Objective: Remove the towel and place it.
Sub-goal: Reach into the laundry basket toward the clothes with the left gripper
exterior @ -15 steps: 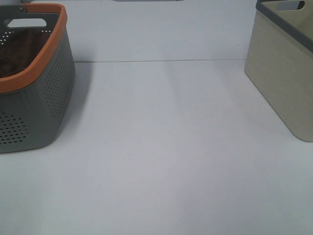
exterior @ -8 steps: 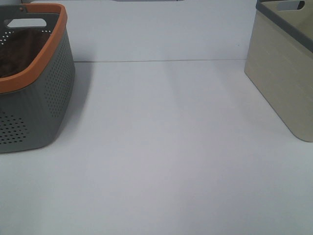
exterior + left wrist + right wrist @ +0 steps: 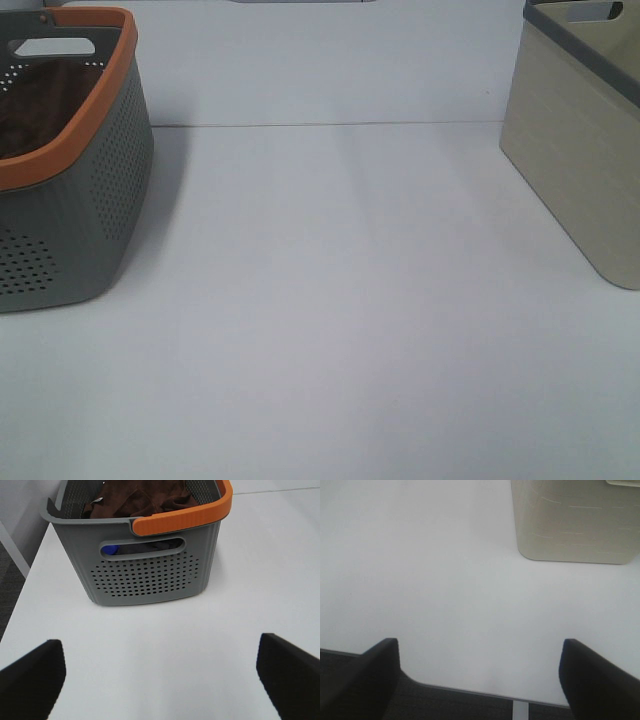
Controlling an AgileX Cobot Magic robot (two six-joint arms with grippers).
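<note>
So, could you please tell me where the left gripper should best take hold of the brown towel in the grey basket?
Probably best to pinch a raised fold on top of the towel, coming straight down through the open top of the basket. The towel lies crumpled inside with folds sticking up, and the walls block any approach from the side.

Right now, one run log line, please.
towel: in grey basket | left end effector: open, empty | right end effector: open, empty

Brown towel (image 3: pixel 144 499) crumpled in grey basket (image 3: pixel 150 580)
</note>
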